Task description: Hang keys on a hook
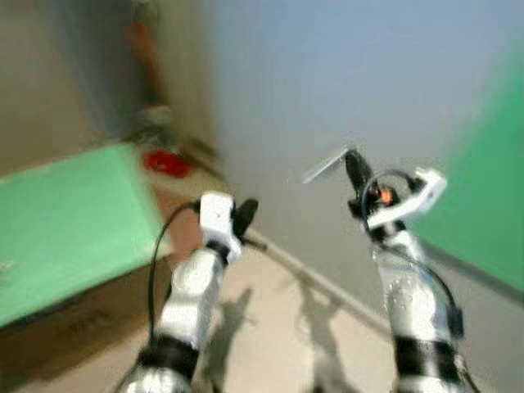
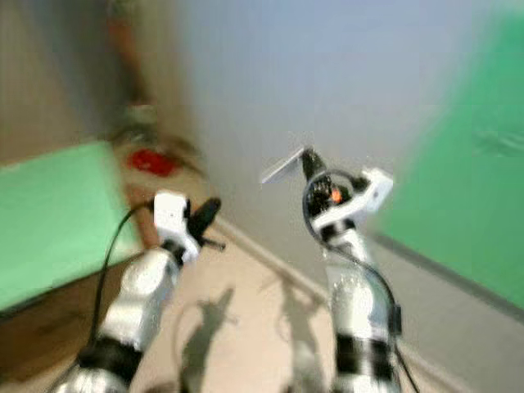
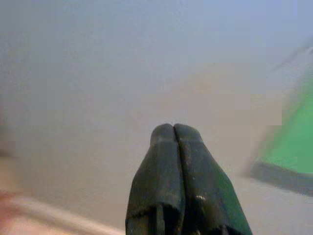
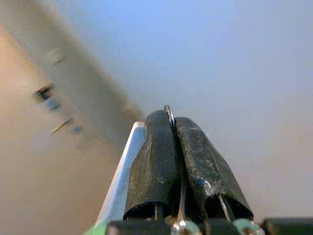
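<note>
Both head views are blurred. The right gripper (image 1: 354,169) is raised in front of the plain pale grey-blue wall (image 1: 344,74), and its two black jaws are pressed together on a thin silver key ring (image 4: 169,113), whose loop pokes out between the jaw tips. A flat silver metal key blade (image 1: 325,166) sticks out from the same grip, slanting away from the jaws on the robot's left side of them and held clear of the wall; in the right wrist view it runs alongside one jaw as a pale strip. The left gripper (image 1: 244,214) is held lower, also before the wall, its jaws closed tip to tip with nothing between them. A bright green flat panel (image 1: 479,180) is fixed to the wall to the right of the right gripper. A pale baseboard (image 1: 327,286) runs along the foot of the wall above the beige floor (image 1: 270,344).
</note>
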Robot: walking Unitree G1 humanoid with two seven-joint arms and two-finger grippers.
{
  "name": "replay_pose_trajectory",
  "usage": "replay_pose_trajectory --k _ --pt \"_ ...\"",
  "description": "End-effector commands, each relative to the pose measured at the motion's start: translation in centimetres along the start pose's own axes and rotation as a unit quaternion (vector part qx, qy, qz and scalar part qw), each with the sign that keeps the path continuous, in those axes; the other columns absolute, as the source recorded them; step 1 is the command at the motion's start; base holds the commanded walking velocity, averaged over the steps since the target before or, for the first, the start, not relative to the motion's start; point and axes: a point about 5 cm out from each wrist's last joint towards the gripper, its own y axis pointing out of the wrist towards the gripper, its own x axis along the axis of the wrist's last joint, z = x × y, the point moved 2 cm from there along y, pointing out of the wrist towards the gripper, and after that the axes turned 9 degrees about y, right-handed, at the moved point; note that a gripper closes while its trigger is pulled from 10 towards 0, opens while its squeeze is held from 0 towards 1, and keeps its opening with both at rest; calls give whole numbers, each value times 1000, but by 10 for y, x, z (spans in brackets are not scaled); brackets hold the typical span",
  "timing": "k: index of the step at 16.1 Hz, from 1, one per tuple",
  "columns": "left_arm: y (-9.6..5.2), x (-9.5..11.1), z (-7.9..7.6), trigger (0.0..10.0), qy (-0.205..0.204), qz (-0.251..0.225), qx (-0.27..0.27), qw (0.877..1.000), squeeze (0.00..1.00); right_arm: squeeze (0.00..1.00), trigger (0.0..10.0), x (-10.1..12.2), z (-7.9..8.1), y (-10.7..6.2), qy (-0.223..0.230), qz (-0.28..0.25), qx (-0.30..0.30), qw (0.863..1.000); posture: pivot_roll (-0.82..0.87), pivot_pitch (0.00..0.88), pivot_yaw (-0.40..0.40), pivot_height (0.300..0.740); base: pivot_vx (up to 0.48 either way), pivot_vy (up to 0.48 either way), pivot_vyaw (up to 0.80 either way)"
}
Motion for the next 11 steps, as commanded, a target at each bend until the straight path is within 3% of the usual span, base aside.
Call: replay_pose_trajectory --k 1,6,11 --pt "4 6 -2 10000 10 -6 -8 1000 0 0 10000 8 4 1 15 -16 11 1000 16 56 36 740 0 0 -800" --pt "6 7 4 10000 27 0 13 1000 0 0 10000 13 9 6 36 -25 27 999 14 64 40 740 0 0 -800" --pt "11 17 10 10000 21 -11 20 1000 0 0 10000 7 21 14 37 25 69 997 8 78 33 740 0 0 0"
